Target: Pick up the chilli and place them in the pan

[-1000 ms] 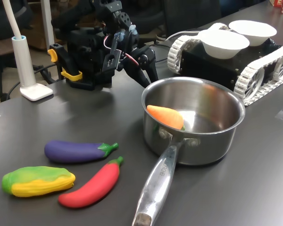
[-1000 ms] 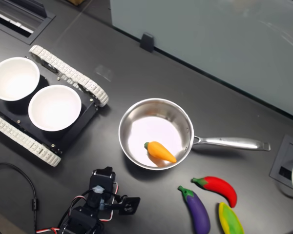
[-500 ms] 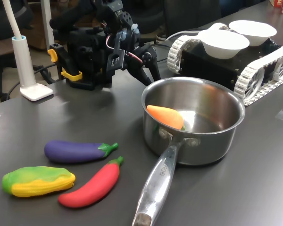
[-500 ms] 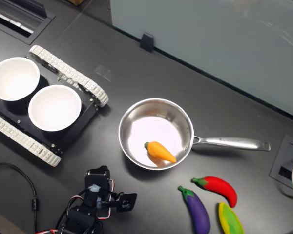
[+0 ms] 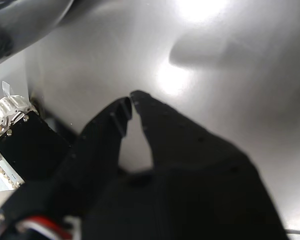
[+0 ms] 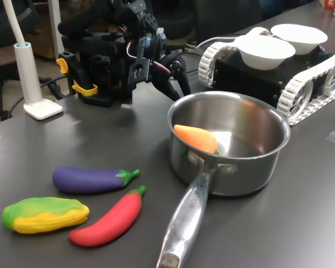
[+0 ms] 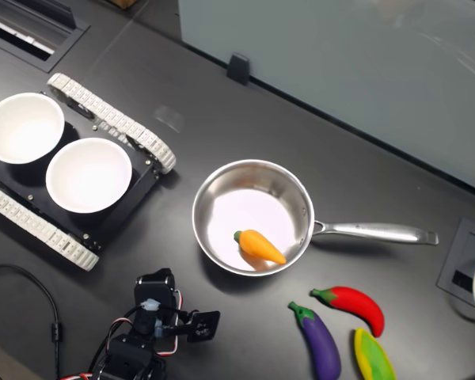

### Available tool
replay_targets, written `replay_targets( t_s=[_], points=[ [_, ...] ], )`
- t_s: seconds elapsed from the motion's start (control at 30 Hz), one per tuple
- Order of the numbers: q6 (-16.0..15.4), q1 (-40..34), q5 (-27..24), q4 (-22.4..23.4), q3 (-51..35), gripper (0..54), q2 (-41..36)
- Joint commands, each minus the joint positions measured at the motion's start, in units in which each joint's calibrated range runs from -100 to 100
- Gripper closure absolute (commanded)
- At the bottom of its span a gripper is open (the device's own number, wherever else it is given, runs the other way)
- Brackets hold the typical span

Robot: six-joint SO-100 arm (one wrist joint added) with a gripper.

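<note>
Chilli [image 6: 109, 219] on table, well apart from empty gripper [image 5: 131, 98], fingertips pressed together.

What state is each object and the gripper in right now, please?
chilli: lying on the table, untouched.
pan: upright, holding the carrot.
aubergine: on the table beside the chilli.
white bowls: upright, empty.
gripper: shut, empty, away from the chilli.

Chilli on the worktop, pan upright nearby

The red chilli [image 6: 108, 220] lies flat, curved, green stem toward the pan's handle, just beside it. The shiny steel pan [image 6: 251, 167] stands upright, its long handle pointing to the second exterior view's right.
</note>
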Motion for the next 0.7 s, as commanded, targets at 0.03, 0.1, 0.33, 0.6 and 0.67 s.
replay_targets(
  t_s=[0.03, 0.1, 0.33, 0.6, 0.67],
  points=[
    [-0.1, 2.0, -0.9, -1.8, -1.1, 53.6, -0.7],
    [0.0, 3.3, -1.9, -1.9, -1.1, 53.6, -0.7],
    [-0.1, 16.7, -9.5, -3.0, -1.1, 52.1, -0.7],
    [-0.2, 20.6, -11.7, -2.9, -1.1, 44.4, -0.7],
    [-0.2, 20.6, -11.7, -2.9, -1.1, 44.0, -0.7]
  ],
)
